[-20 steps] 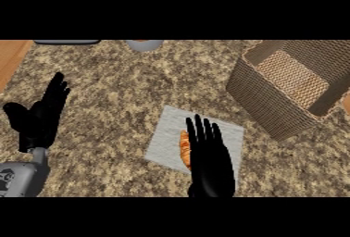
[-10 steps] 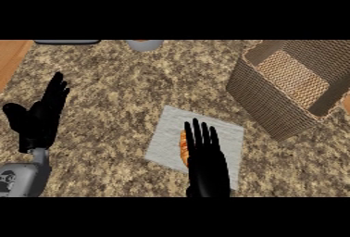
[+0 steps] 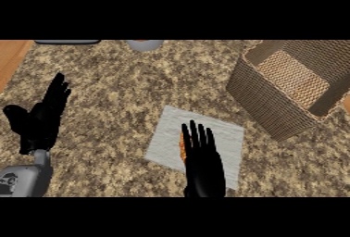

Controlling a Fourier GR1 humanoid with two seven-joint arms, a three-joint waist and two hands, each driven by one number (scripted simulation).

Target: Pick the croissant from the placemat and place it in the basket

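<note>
While over placemat (image 3: 167, 139): right hand (image 3: 202, 162), fingers (image 3: 195, 136) straight, released; croissant (image 3: 182, 147) just left of fingers; basket (image 3: 273, 104) well apart.

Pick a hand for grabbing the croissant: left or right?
Right. The right hand is open directly over the placemat, its fingers covering most of the croissant, and the basket stands upright. The left hand rests open near the counter's left edge, away from both.
</note>
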